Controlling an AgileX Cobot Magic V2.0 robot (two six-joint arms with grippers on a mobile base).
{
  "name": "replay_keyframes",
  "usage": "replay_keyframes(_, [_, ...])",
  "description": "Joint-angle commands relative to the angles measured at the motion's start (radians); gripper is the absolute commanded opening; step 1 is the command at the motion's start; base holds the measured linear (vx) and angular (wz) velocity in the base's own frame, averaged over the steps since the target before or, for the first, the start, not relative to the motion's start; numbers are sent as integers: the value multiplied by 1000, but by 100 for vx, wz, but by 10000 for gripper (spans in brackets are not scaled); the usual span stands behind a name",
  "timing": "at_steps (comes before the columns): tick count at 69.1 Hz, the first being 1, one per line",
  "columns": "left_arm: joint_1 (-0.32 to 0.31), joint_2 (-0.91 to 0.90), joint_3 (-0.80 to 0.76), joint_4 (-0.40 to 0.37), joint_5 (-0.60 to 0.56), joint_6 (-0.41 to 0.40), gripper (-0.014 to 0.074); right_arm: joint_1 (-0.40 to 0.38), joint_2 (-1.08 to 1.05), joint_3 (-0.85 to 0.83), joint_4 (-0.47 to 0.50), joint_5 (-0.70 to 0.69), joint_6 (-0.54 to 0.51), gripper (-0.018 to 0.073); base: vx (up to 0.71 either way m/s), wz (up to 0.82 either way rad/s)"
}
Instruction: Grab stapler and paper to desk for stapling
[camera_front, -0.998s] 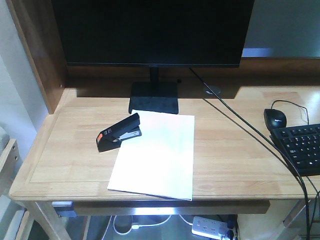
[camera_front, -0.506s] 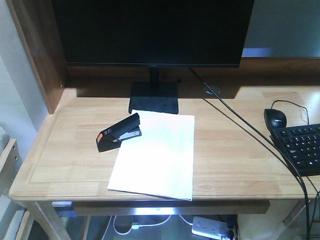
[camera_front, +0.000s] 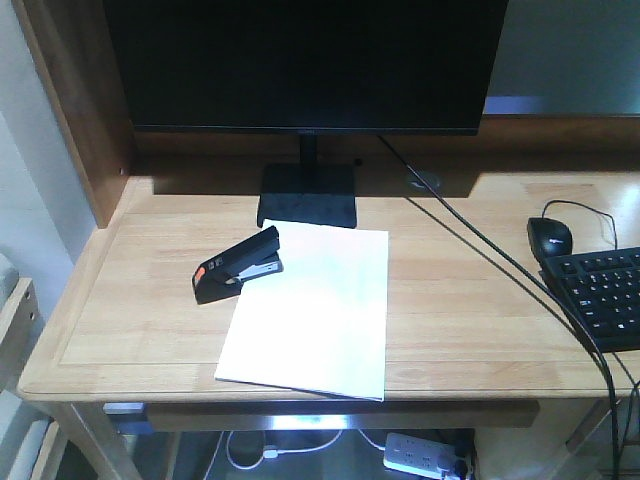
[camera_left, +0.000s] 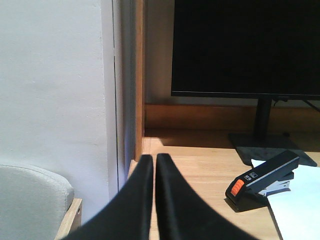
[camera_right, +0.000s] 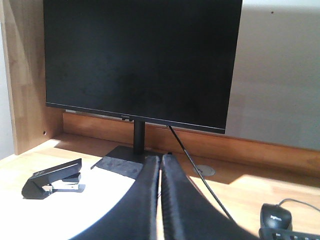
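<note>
The black stapler (camera_front: 238, 264) with its orange-red patch lies on the light-wood desk (camera_front: 130, 310), its front end over the top left corner of the white paper (camera_front: 315, 310). The paper lies flat in front of the monitor stand. In the left wrist view the stapler (camera_left: 264, 178) is at the right, with the paper (camera_left: 300, 210) beside it. My left gripper (camera_left: 153, 159) is shut and empty, back from the desk's left edge. My right gripper (camera_right: 161, 158) is shut and empty, held back in front of the desk, with the stapler (camera_right: 52, 179) to its left.
A black monitor (camera_front: 305, 60) on a stand (camera_front: 307, 195) fills the back of the desk. A black cable (camera_front: 500, 265) runs across the right side. A mouse (camera_front: 550, 236) and keyboard (camera_front: 605, 295) sit at the right edge. A wooden side panel (camera_front: 75, 110) rises at the left.
</note>
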Motion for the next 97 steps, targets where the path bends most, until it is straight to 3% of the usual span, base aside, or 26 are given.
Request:
replay_keyframes(1, [-3,-16,10,-9,-76,-2,-6,-47,12,-28,17,-93,0,-10,0,0])
replay_keyframes(12, [-3,-16,10,-9,-76,-2,-6,-157,-1,-14,8,-99,53,-10,0,0])
replay_keyframes(47, [-3,-16,10,-9,-76,-2,-6,-152,-64,202,-68,-255,103,-10,0,0])
replay_keyframes(97, [-3,-16,10,-9,-76,-2,-6,-154,-64,205,-66,-266,101,-10,0,0])
